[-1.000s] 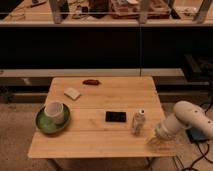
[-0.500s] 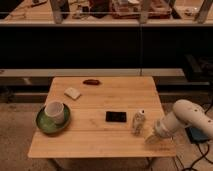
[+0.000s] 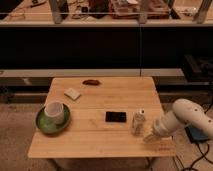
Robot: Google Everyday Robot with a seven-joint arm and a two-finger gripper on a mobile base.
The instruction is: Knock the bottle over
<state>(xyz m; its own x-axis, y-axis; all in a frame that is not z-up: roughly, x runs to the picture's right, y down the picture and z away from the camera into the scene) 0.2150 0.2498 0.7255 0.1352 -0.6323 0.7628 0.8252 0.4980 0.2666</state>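
Observation:
The bottle (image 3: 138, 123), small, slim and clear with a white cap, stands on the right part of the wooden table (image 3: 95, 142), leaning slightly to the right. My gripper (image 3: 148, 135) is at the end of the white arm that comes in from the right. It sits low over the table just right of the bottle's base, very close to it; I cannot tell whether it touches.
A white mug (image 3: 54, 112) stands on a green plate (image 3: 44, 125) at the left. A black flat object (image 3: 115, 117) lies left of the bottle. A pale block (image 3: 73, 93) and a small dark red item (image 3: 91, 82) lie farther back. Dark shelving stands behind the table.
The arm has moved left toward the bottle. The bottle still stands just as before.

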